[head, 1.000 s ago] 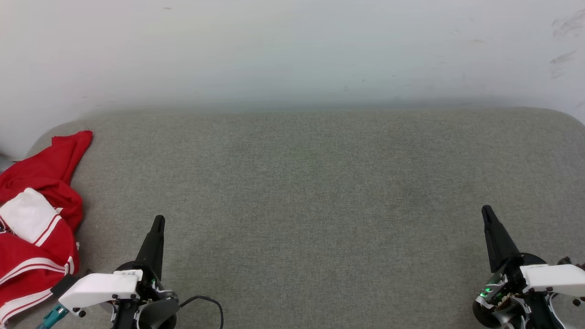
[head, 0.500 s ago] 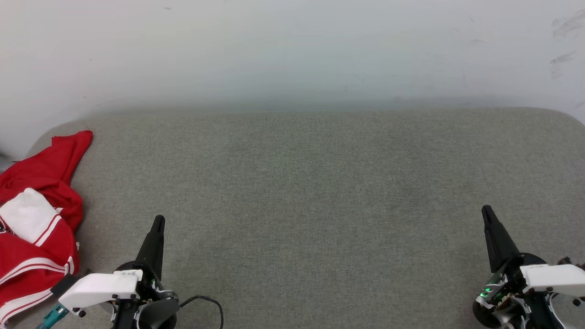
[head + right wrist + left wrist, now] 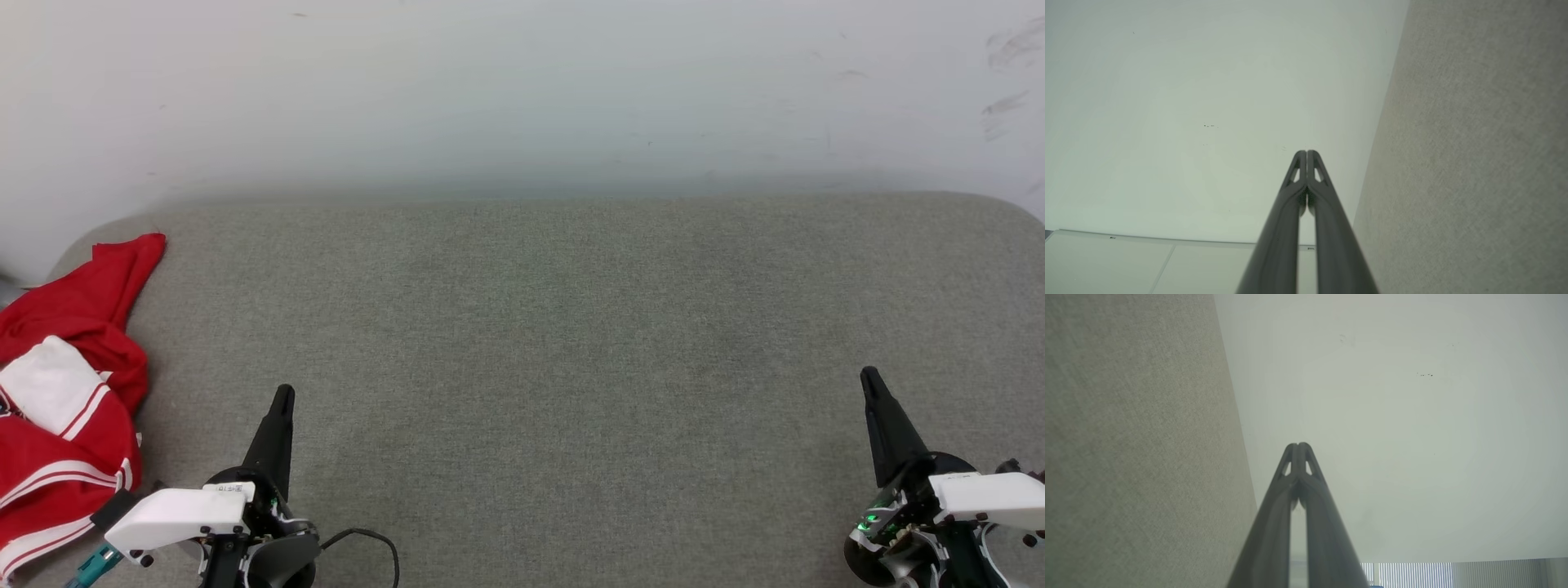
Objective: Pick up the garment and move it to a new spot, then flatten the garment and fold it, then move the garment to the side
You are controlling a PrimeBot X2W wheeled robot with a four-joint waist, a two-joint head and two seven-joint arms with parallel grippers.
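Note:
The garment (image 3: 73, 392), a red shirt with a white sleeve and red-white striped trim, lies crumpled at the far left edge of the grey fabric surface (image 3: 571, 343). My left gripper (image 3: 283, 394) is at the lower left, just right of the garment and apart from it, shut with nothing in it. In the left wrist view its fingertips (image 3: 1298, 447) meet. At the lower right my right gripper (image 3: 868, 376) is shut and empty, far from the garment. Its fingertips (image 3: 1306, 153) are pressed together in the right wrist view.
A pale wall (image 3: 522, 90) rises right behind the grey surface. The surface's rounded corners show at the far left and far right. A black cable (image 3: 367, 539) loops by the left wrist.

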